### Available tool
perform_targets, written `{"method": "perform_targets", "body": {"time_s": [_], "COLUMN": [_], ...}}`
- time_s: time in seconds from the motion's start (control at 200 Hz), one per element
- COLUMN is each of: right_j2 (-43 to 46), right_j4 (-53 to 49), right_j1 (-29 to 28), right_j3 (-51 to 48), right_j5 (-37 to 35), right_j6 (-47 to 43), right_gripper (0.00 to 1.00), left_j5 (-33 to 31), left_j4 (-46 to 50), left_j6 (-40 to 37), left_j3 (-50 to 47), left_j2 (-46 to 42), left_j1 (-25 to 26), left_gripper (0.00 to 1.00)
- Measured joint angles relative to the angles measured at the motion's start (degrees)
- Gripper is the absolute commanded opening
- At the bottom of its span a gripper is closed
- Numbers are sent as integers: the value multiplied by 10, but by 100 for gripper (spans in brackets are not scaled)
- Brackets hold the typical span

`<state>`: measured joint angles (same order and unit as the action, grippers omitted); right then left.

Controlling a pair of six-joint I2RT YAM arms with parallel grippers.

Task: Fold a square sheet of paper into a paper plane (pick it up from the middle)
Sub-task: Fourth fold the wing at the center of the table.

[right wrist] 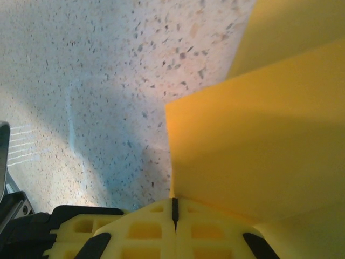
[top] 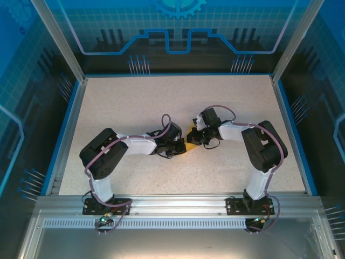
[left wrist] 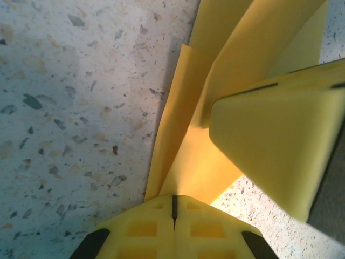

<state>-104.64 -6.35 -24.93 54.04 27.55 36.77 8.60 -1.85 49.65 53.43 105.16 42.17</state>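
**Where two grippers meet, one sheet of paper [top: 189, 130] is pinched from both sides**

Seen from above, the left gripper [top: 181, 147] and the right gripper [top: 194, 138] come nose to nose near the middle of the speckled table [top: 135, 102]. A small patch of orange-yellow shows between them. Arms counted: two, with the left arm [top: 132, 144] reaching in from the left and the right arm [top: 253, 141] bent in from the right. Papers counted: one.

From the left wrist, the left gripper [left wrist: 173, 204] has its two fingers pressed together, a thin dark seam between them, nipping the near end of the paper [left wrist: 232, 43]. The sheet is folded. At least three flaps fan away from the pinch, one lying low at the left next to the table surface [left wrist: 81, 108] and the others rising toward the top right. One yellow finger [left wrist: 269, 151] of the right gripper crosses the right side of this view, against the paper.

From the right wrist, the right gripper [right wrist: 173, 208] is likewise clamped tight on an edge of the paper [right wrist: 259, 151]. Two panels show here, a broad one in front and a second behind it at the top right. Whether any part of the sheet rests on the table cannot be told.
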Motion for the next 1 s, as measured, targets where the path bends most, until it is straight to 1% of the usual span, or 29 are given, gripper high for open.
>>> {"method": "perform_targets", "body": {"time_s": [0.355, 0.49, 1.0], "right_j2": [-9, -10, -13], "right_j4": [2, 3, 5], "right_j1": [-6, -5, -5], "right_j3": [-17, -17, -16], "right_j5": [1, 2, 5], "right_j6": [3, 3, 5], "right_gripper": [1, 1, 1], "left_j5": [0, 0, -9], "left_j4": [-8, -15, -19], "left_j6": [0, 5, 11], "left_j3": [-3, -8, -16], "left_j2": [-1, -5, -7], "left_j1": [0, 0, -1], "left_gripper": [0, 4, 2]}}
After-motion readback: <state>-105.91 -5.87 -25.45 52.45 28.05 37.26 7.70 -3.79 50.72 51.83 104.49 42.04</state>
